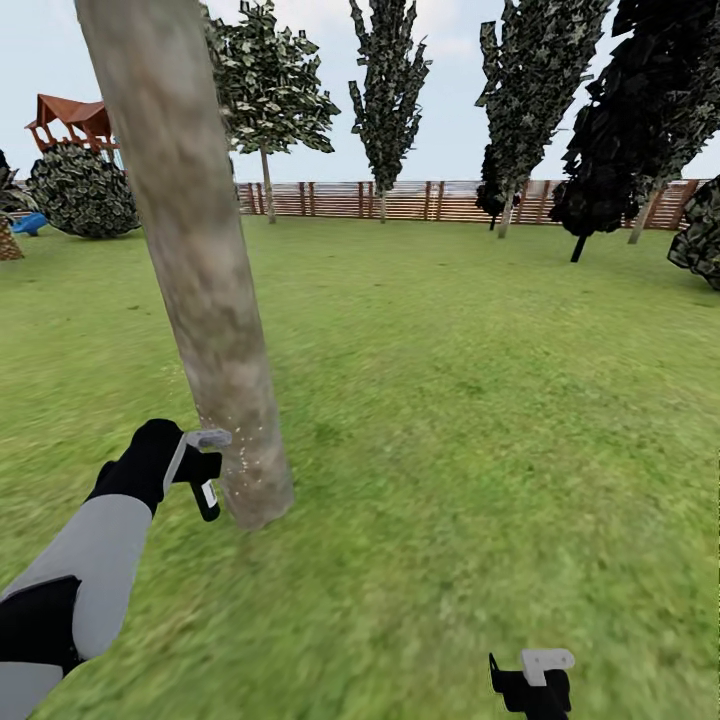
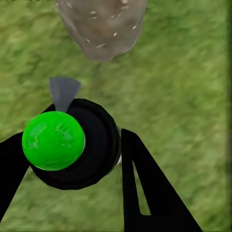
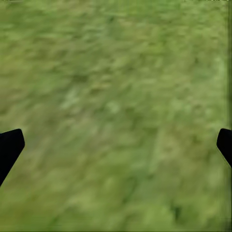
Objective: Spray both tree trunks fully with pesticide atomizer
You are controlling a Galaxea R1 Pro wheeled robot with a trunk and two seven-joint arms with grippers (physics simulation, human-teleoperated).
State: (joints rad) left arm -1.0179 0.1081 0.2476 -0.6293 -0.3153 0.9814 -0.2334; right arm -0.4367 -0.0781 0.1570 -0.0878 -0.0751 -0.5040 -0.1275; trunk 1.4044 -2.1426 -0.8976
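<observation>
The left hand is clenched around the spray bottle, holding it low and just beside the base of the near tree trunk, which stands at the left of the lawn. In the left wrist view the bottle sits between the two dark fingers, seen from above as a round black body with a bright green cap, and the flared foot of the trunk lies close ahead of it.

Fine pale specks dot the lowest part of the trunk next to the bottle, and a few light flecks show on the bark in the left wrist view too. Higher up, the bark looks bare and mottled, with no specks that can be made out. So the pick-up is done and spraying of this first trunk appears to be under way, with only the bottom stretch dusted; most of its height is left to cover.

The right hand hangs at the near right over grass, released, its fingertips spread wide apart with nothing between them.

The second pale-trunked tree stands far off near the fence; whether it has been sprayed is too small to tell, so it probably remains to do.
</observation>
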